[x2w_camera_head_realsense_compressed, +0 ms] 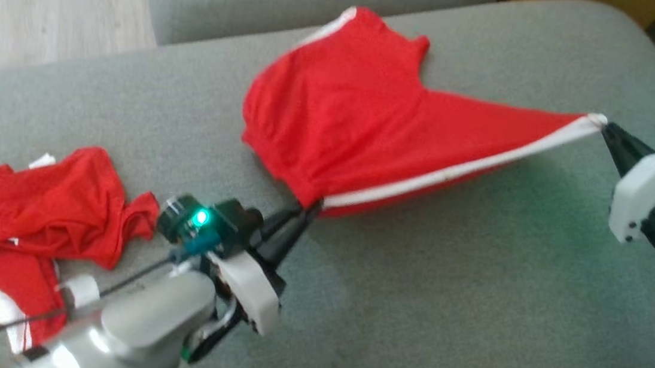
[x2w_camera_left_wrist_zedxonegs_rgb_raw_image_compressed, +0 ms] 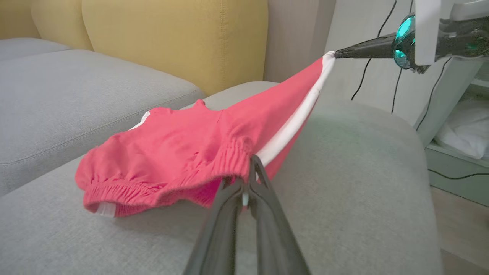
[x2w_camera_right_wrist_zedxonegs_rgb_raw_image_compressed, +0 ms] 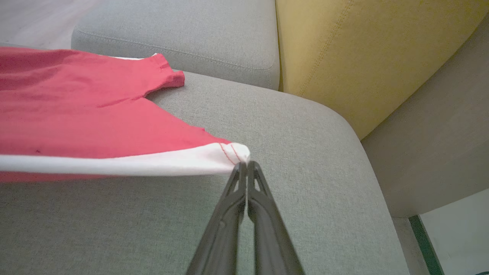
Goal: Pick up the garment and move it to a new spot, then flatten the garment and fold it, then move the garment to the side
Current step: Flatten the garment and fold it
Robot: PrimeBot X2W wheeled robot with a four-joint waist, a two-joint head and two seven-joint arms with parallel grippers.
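One garment point(x2w_camera_head_realsense_compressed: 347, 108), red shorts w/ a white side stripe point(x2w_camera_head_realsense_compressed: 436, 176), hangs stretched betw. L hand point(x2w_camera_head_realsense_compressed: 308, 209) and R hand point(x2w_camera_head_realsense_compressed: 606, 128) above a grey sofa seat point(x2w_camera_head_realsense_compressed: 473, 294).

L hand: fingers closed on the gathered elastic waistband point(x2w_camera_left_wrist_zedxonegs_rgb_raw_image_compressed: 153, 187), right where the stripe meets it.

R hand: fingers pinched shut on the white hem corner at the stripe's other end.

The stripe edge runs taut and clear of the seat from grip to grip. The rest of the cloth sags away from it. The far leg and the slack part of the waistband rest on the upholstery, toward the seat's far-left part.

Seat: woven grey fabric, rounded corners, faint green glow from the arm lamps near the R hand.

Near-left corner of the seat carries a crumpled heap point(x2w_camera_head_realsense_compressed: 41, 222) of red and white cloth. It lies just beside the L arm and apart from the held garment.

Room: a second grey cushion point(x2w_camera_left_wrist_zedxonegs_rgb_raw_image_compressed: 68, 91) adjoins the seat's far side, w/ a seam gap betw. them. A mustard-yellow backrest point(x2w_camera_left_wrist_zedxonegs_rgb_raw_image_compressed: 172, 38) rises behind. Pale wood floor point(x2w_camera_head_realsense_compressed: 39, 0) shows beyond the sofa at upper left of head view.

L wrist view, right side: black cables point(x2w_camera_left_wrist_zedxonegs_rgb_raw_image_compressed: 396, 82) hang against a light wall, and a pale shelf unit point(x2w_camera_left_wrist_zedxonegs_rgb_raw_image_compressed: 450, 160) holds folded white fabric.
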